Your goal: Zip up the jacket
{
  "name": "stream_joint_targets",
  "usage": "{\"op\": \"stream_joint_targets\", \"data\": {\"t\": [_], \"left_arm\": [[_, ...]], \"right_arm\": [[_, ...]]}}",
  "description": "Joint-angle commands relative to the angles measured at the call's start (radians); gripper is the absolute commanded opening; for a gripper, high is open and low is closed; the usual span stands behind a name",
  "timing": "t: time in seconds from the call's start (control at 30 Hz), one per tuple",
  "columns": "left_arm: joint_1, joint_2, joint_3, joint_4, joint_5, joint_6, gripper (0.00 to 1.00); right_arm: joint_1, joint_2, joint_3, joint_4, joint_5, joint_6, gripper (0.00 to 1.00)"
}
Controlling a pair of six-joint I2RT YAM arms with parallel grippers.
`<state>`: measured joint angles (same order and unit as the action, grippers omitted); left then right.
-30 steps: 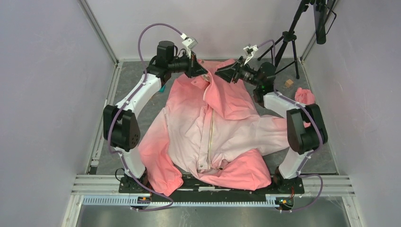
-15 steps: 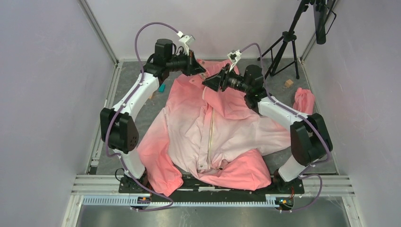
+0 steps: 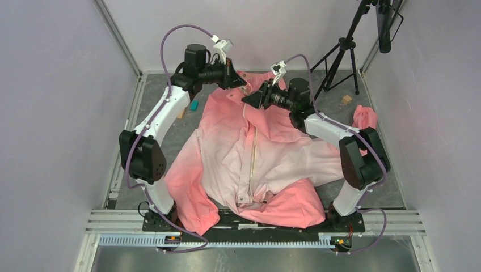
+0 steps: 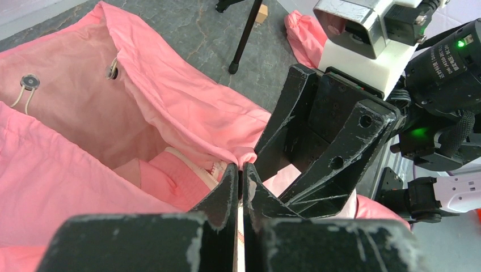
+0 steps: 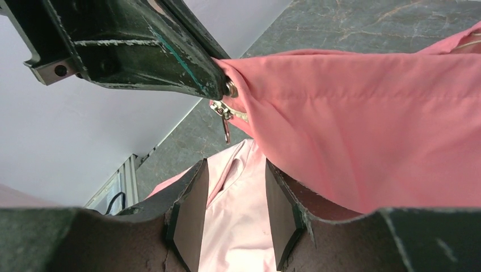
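Observation:
The salmon-to-pale pink jacket point(image 3: 266, 158) lies spread on the table, its cream zipper strip point(image 3: 252, 156) running down the front. My left gripper point(image 3: 245, 86) is shut on the jacket's collar edge point(image 4: 249, 160) by the top of the zipper and holds it lifted. The metal zipper pull point(image 5: 223, 116) hangs just below the left fingers in the right wrist view. My right gripper point(image 3: 247, 99) is open and empty, close under the left gripper, with pale jacket fabric point(image 5: 235, 226) well below its pads.
A black tripod point(image 3: 346, 48) stands at the back right beside a small wooden block point(image 3: 345, 100). A teal object point(image 3: 194, 105) lies left of the jacket. Walls close in on both sides. A pink sleeve end point(image 3: 365, 116) lies at the right.
My right gripper has moved left toward the collar and now sits just under my left gripper. My left gripper has shifted slightly back, still holding the collar.

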<state>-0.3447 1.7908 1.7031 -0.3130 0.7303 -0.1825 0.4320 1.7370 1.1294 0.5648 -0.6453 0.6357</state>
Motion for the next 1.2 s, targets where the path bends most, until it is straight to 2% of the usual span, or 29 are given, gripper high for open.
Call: {"op": "stream_joint_targets", "data": {"t": [0.0, 0.43, 0.63, 0.73, 0.83, 0.9, 1.0, 1.07, 1.17], "left_arm": [[-0.008, -0.008, 0.044, 0.012, 0.012, -0.036, 0.02], [-0.014, -0.002, 0.058, -0.016, 0.006, -0.033, 0.02], [-0.016, 0.001, 0.064, -0.039, -0.008, -0.034, 0.02], [-0.019, 0.0, 0.075, -0.056, -0.017, -0.031, 0.02], [-0.019, -0.011, 0.082, -0.086, -0.056, -0.011, 0.02], [-0.019, -0.028, 0.078, -0.096, -0.093, 0.001, 0.02], [-0.02, -0.057, 0.067, -0.092, -0.161, 0.006, 0.02], [-0.02, -0.074, 0.058, -0.084, -0.188, 0.016, 0.02], [-0.021, -0.1, 0.041, -0.049, -0.234, 0.013, 0.02]], "right_arm": [[0.0, 0.004, 0.06, 0.076, 0.016, 0.011, 0.47], [0.006, 0.033, 0.111, 0.083, 0.032, 0.022, 0.37], [0.011, 0.046, 0.143, 0.049, 0.053, 0.014, 0.16], [0.013, 0.049, 0.149, 0.039, 0.08, 0.028, 0.01], [0.011, 0.034, 0.14, -0.039, 0.175, 0.034, 0.01], [0.011, 0.035, 0.164, -0.161, 0.253, 0.045, 0.0], [0.001, 0.07, 0.222, -0.301, 0.279, 0.071, 0.0], [-0.01, 0.078, 0.195, -0.316, 0.29, 0.105, 0.0], [-0.012, 0.096, 0.19, -0.344, 0.276, 0.073, 0.0]]}}
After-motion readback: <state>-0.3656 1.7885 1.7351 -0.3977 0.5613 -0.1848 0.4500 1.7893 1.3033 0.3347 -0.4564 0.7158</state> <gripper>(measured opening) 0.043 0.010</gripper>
